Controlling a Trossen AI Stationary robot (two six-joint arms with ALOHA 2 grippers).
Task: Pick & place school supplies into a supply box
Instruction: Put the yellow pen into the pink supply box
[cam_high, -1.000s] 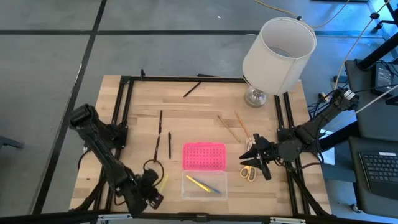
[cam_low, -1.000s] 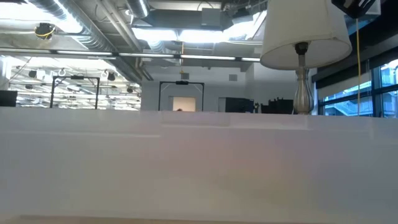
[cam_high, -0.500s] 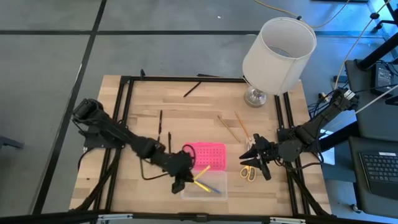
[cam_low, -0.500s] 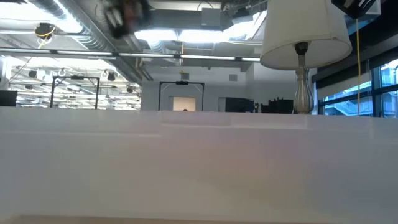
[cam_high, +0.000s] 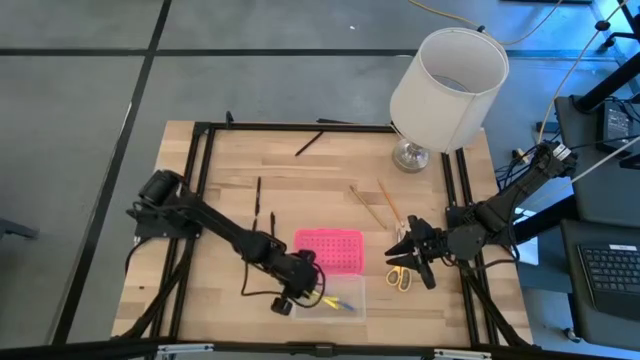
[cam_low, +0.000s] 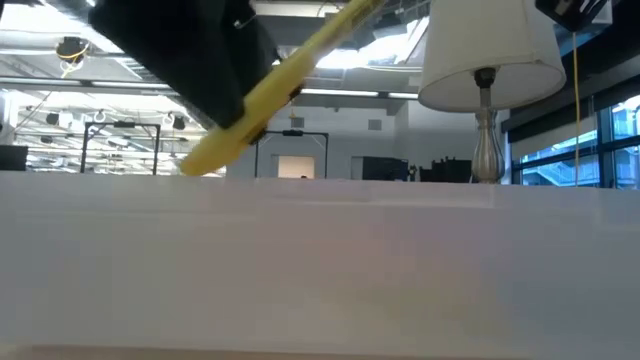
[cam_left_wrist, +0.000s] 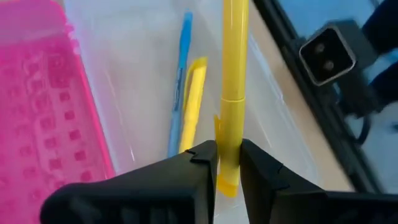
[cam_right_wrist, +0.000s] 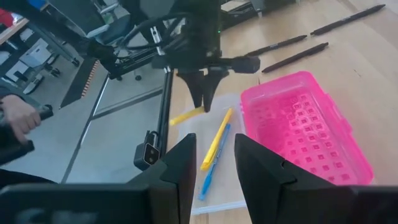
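Since the earlier frame, left claw (cam_high: 297, 296) swung lower-centre over the supply box (cam_high: 328, 295), clamped on a yellow pen (cam_left_wrist: 232, 93). Releasing off-centre could drop it outside.

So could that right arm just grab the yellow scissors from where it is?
No, it must first move down and aim at them. The right gripper hangs with its fingers apart well above the scissors, and nothing lies between them. The left gripper is busy over the box.
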